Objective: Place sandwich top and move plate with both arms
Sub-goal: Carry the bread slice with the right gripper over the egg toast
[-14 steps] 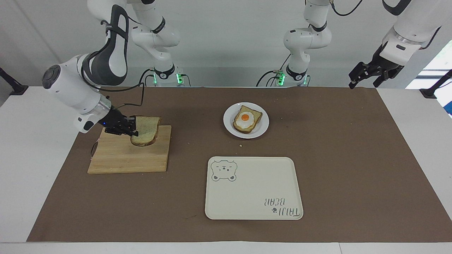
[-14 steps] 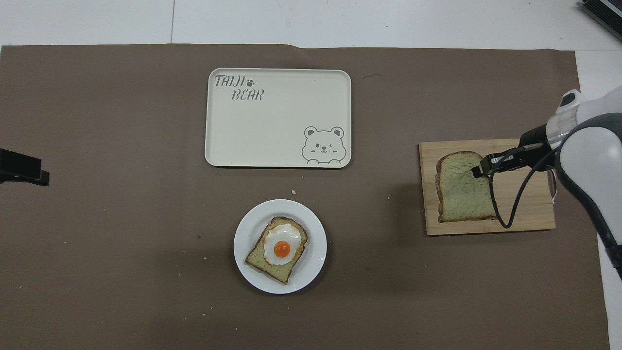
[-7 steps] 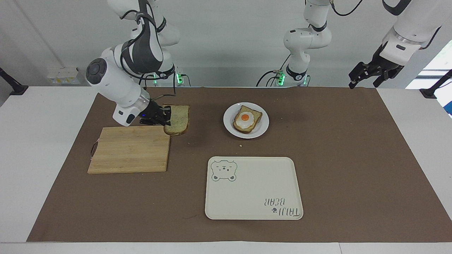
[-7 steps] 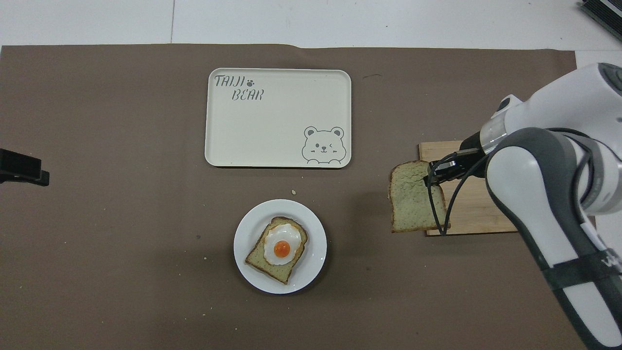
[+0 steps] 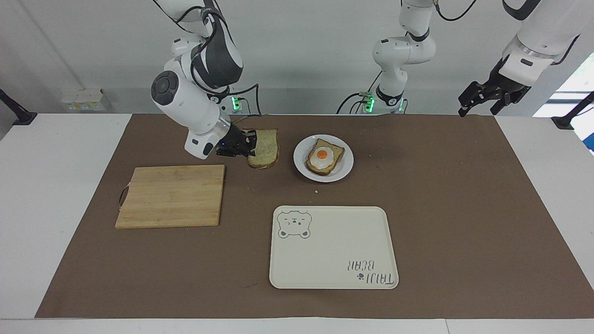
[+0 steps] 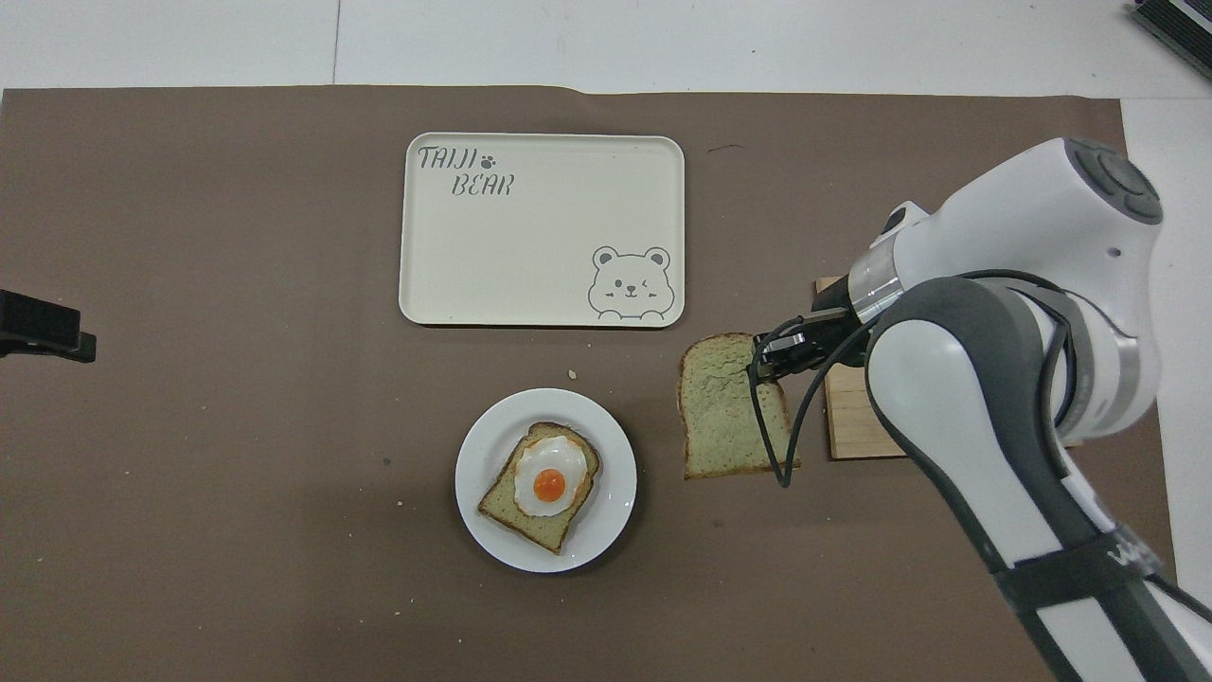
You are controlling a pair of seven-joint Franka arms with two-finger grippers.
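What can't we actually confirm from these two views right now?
- Overhead view: most of the cutting board is covered by the right arm.
- Overhead view: left gripper is cut off by the edge; only a black tip shows.
- Both views: where the right gripper pinches the sandwich top, the underside contact is hidden by the slice.

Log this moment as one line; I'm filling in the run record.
right gripper: shut on sandwich top, over the mat between cutting board and plate | left gripper: open, waiting | top not yet placed
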